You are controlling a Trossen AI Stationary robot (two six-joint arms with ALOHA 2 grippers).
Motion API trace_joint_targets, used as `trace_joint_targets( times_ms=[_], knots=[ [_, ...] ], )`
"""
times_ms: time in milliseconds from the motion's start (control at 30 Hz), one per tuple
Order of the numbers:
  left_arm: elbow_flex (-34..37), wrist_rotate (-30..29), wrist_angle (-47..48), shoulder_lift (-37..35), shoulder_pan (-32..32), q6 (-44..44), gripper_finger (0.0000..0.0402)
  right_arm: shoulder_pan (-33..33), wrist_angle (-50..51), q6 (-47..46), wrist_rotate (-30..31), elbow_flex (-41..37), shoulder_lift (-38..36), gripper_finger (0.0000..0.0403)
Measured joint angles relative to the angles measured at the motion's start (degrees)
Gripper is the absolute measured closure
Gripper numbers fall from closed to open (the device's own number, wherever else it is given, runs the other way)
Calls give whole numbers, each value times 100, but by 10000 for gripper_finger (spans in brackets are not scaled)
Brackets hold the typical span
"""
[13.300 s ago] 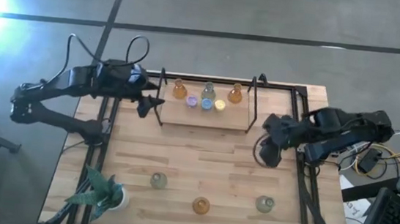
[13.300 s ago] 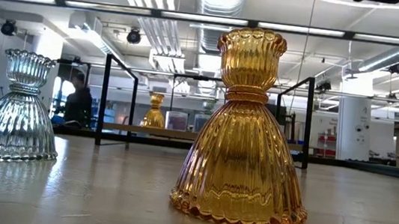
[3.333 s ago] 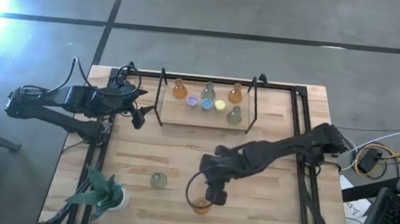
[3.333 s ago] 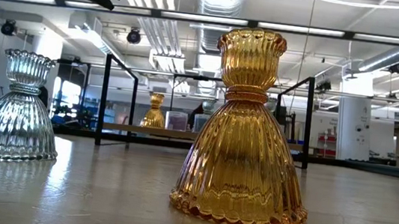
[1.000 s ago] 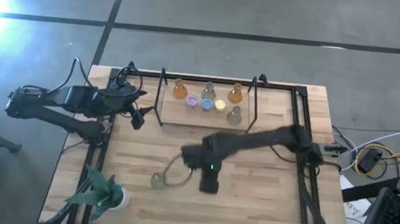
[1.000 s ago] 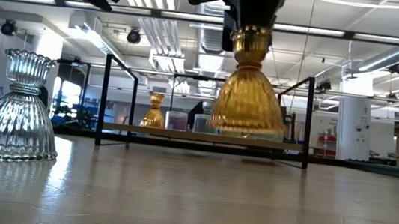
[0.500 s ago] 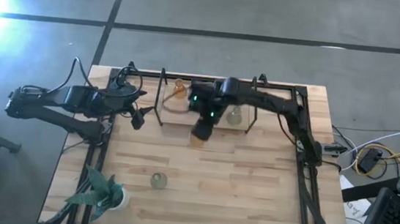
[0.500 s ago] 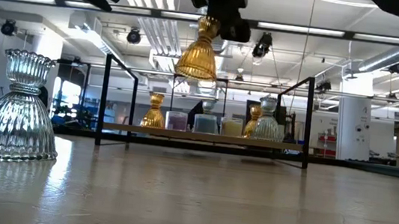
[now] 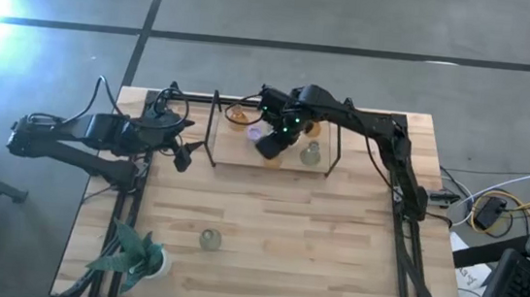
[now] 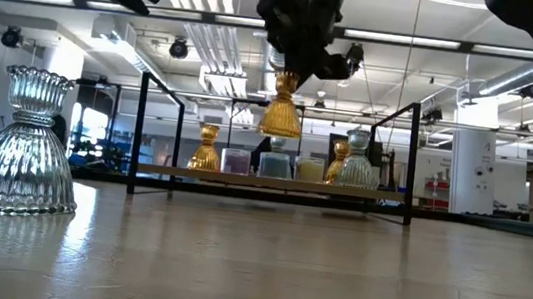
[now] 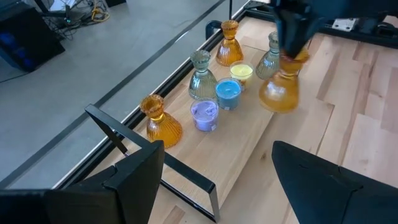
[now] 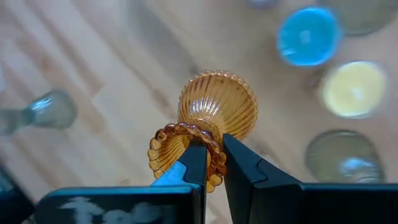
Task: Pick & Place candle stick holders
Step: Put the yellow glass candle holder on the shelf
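An amber ribbed candle stick holder (image 10: 282,114) hangs in the air under my right gripper (image 10: 290,74), which is shut on it above the near edge of the wooden board (image 9: 235,153) at the table's far side. On the board stand several holders: amber (image 11: 163,121), purple (image 11: 204,116), blue (image 11: 228,94), yellow (image 11: 241,71), grey-green (image 11: 200,78). One clear grey-green holder (image 9: 209,239) rests on its wide base on the near part of the table. My left gripper (image 11: 217,186) waits open at the table's left, touching nothing. My right gripper holds the amber holder by the scalloped rim of its top cup (image 12: 216,163). One finger (image 12: 196,158) is inside the cup and the other outside, pinching the wall. The fingers come from above, pointing steeply down. The holder hangs upright, wide base down, clear of the board.
Black metal frame posts (image 9: 213,129) stand at both ends of the board, and rails run along the table's sides. A leafy plant in a white pot (image 9: 138,256) sits at the near left corner. Bare wood lies across the table's middle (image 9: 287,219).
My right gripper has carried the amber holder from over the table's near middle up and toward the far edge, arriving above the board, and it has rolled on the way. The holder has stayed hanging upright below the shut fingers.
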State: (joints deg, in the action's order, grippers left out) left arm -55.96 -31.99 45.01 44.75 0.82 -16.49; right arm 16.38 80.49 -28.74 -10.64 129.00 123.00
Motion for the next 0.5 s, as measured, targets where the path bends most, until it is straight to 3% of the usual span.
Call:
trace_joint_targets(
  times_ms=[500],
  knots=[
    [0, 1, 0, 0, 1, 1, 99, 180, -799, 223, 358, -968, 13, 381]
  ],
)
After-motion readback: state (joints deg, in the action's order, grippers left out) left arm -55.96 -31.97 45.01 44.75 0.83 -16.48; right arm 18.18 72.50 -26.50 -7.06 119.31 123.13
